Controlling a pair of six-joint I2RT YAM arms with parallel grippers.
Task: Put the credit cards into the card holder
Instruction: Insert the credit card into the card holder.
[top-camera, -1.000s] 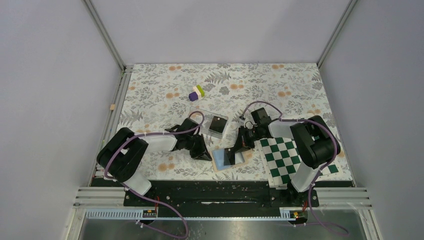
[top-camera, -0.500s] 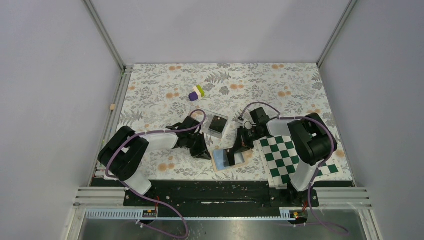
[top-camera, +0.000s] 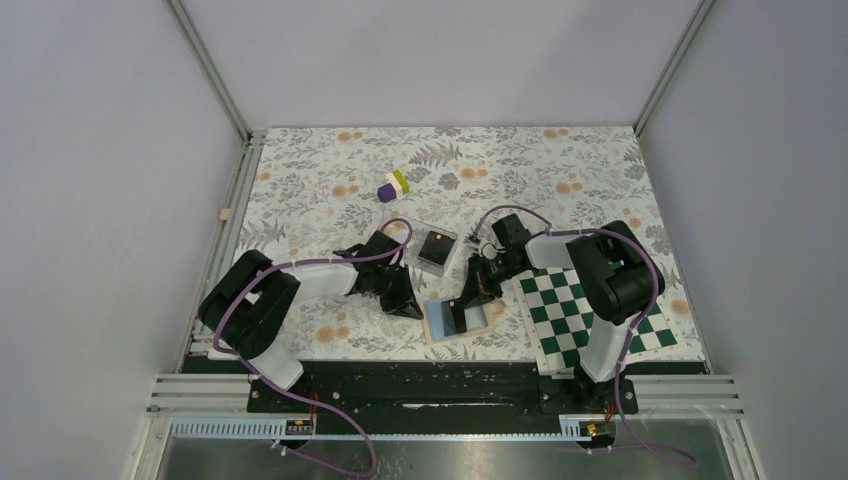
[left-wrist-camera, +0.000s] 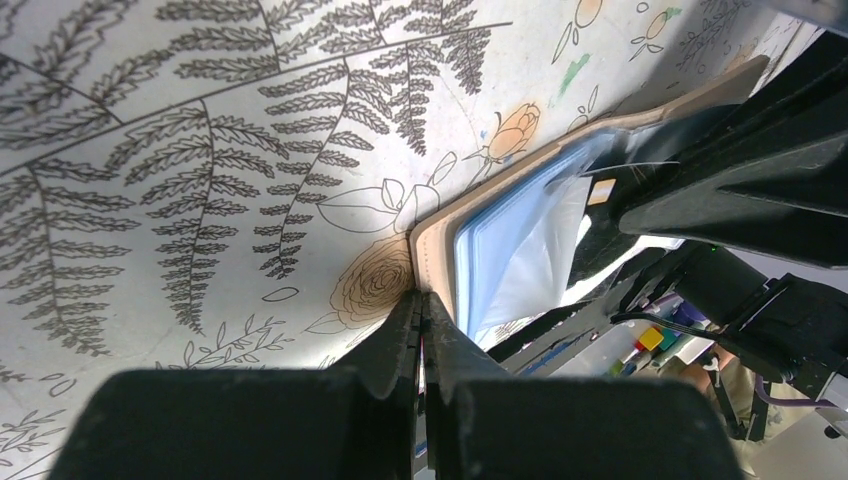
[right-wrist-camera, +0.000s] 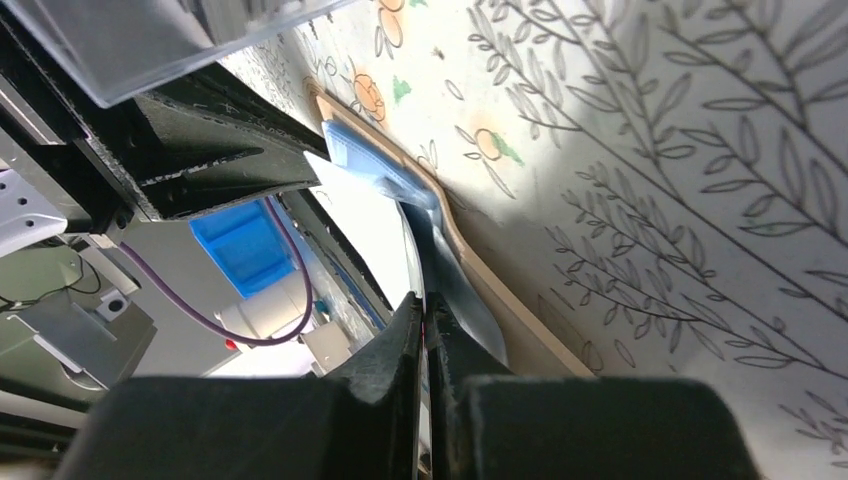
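Progress: midway | right end effector (top-camera: 468, 296) pinches card (top-camera: 461, 316) into open wallet (top-camera: 436, 326) | left end effector (top-camera: 411, 310) clenched empty at wallet edge | second card (top-camera: 435, 247) waits in case (top-camera: 449, 238)

The right gripper (top-camera: 463, 300) has crept slightly toward nine o'clock, farther across the open card holder's (top-camera: 436, 322) light blue inside.

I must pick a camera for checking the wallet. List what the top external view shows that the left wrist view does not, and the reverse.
Top external only: the block cluster, the clear case with a black card inside, the checkerboard. Left wrist only: the left fingers shut, their tips at the card holder's tan edge. Both: the open card holder, light blue inside, the right arm over it, and the floral table.
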